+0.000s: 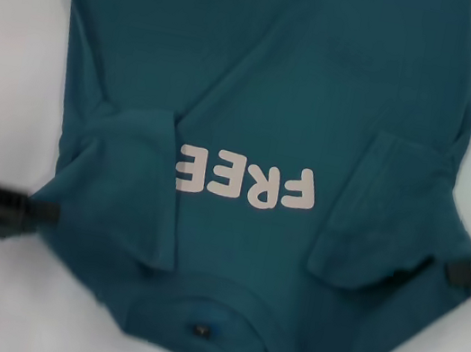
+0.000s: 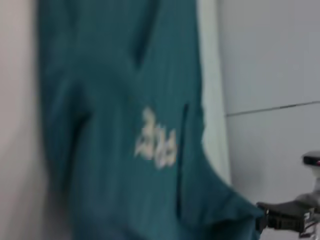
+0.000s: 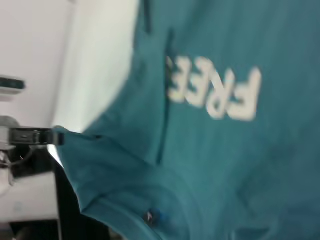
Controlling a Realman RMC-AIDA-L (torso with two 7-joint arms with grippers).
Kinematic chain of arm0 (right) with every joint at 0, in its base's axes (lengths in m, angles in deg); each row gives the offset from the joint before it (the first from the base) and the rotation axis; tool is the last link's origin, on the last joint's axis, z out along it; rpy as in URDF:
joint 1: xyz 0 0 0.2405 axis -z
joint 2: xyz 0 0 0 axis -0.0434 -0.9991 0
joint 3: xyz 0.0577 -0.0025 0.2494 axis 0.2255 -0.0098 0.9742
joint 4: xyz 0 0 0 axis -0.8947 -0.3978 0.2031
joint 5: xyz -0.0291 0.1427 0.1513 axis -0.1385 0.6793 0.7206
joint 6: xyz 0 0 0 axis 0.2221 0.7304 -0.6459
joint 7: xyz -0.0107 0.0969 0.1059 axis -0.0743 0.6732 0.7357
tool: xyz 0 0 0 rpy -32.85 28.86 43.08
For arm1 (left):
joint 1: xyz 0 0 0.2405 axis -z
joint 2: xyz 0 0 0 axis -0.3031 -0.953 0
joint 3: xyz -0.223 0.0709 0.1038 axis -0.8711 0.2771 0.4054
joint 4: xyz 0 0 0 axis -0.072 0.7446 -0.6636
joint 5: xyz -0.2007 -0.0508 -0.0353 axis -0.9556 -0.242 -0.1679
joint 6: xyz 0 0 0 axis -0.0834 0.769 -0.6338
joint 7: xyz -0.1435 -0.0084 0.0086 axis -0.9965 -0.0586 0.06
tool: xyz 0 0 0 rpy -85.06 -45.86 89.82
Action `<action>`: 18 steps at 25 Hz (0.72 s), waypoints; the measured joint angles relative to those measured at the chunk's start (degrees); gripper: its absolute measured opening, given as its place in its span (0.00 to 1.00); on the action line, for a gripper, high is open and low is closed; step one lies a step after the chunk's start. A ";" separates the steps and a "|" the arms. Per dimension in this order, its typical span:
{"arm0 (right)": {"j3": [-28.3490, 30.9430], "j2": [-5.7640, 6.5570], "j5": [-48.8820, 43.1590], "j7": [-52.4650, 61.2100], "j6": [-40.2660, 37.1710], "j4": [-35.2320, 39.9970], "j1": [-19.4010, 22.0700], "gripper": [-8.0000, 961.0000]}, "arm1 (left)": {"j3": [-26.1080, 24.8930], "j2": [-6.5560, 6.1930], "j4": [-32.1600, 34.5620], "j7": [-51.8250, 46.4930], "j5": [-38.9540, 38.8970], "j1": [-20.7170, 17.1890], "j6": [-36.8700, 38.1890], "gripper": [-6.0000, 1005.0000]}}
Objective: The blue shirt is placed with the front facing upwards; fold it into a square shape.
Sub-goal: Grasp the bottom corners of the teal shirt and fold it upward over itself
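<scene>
- While it lies spread on the white counter (image 1: 6, 26), the blue shirt (image 1: 261, 80) shows its front, with pale letters (image 1: 246, 181) that say "FREE" across the chest.
- Both short sleeves are folded in over the chest, and the left one covers the end of the word.
- A small dark tag (image 1: 205, 329) sits in the neck, at the near edge.
- At the shirt's left shoulder edge, the left claw (image 1: 48, 212) is pinched on the cloth.
- At the right shoulder edge, the right claw (image 1: 459, 270) also grips the cloth.
</scene>
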 joint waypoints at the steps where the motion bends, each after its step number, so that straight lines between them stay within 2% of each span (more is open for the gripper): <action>1: 0.41 0.32 1.39 -0.04 -0.07 -0.08 -0.07 0.04 | -0.11 -0.17 0.02 -0.71 -0.75 1.01 -0.28 0.02; 6: 4.36 2.41 6.46 0.67 -0.04 -0.23 -0.10 0.04 | -1.49 -0.39 0.15 -4.83 -2.08 6.94 -3.65 0.02; 11: 10.50 4.28 9.29 1.35 1.81 -0.03 -0.77 0.04 | -1.76 -0.65 1.87 -7.96 -2.11 12.57 -11.37 0.02; 15: 12.67 4.79 11.47 2.22 5.62 -0.01 -1.97 0.04 | -1.73 -0.85 3.91 -8.54 -2.14 17.11 -17.68 0.02; 18: 12.54 4.41 11.90 2.58 9.98 0.00 -3.50 0.04 | -1.43 -0.68 4.77 -8.64 -2.20 20.07 -22.33 0.02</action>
